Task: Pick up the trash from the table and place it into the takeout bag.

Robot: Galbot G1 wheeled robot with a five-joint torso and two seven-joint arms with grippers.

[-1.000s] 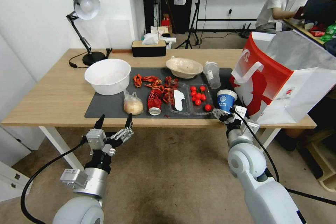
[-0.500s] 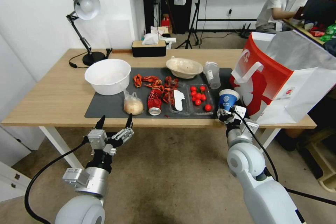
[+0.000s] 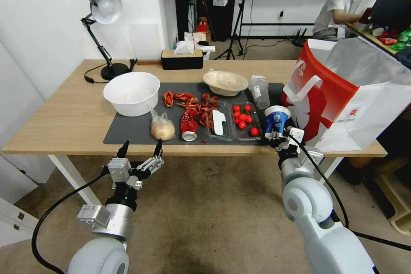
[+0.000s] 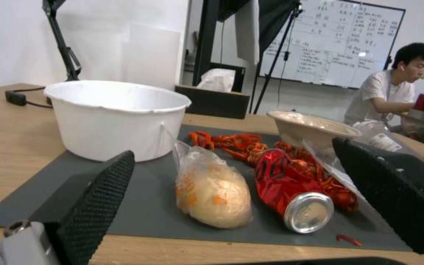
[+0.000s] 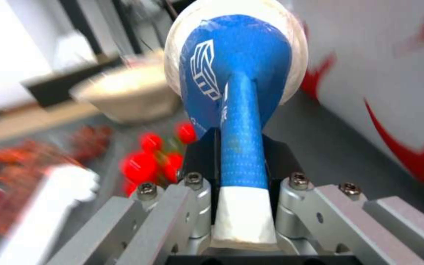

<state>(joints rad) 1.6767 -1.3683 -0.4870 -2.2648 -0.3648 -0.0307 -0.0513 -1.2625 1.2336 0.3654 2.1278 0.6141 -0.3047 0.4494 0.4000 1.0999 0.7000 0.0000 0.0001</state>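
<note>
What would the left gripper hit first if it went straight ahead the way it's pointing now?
Probably the bagged bun: the open left gripper frames it, with the red can just beside. Depth is hard to judge.

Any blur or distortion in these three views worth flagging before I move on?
Head view: sharp, with wide-angle bending at the edges; the table edge bows. Left wrist view: can and bun are clear, the room behind soft. Right wrist view: the squashed cup in the right tool is crisp, while the tomatoes and bag behind are smeared.
</note>
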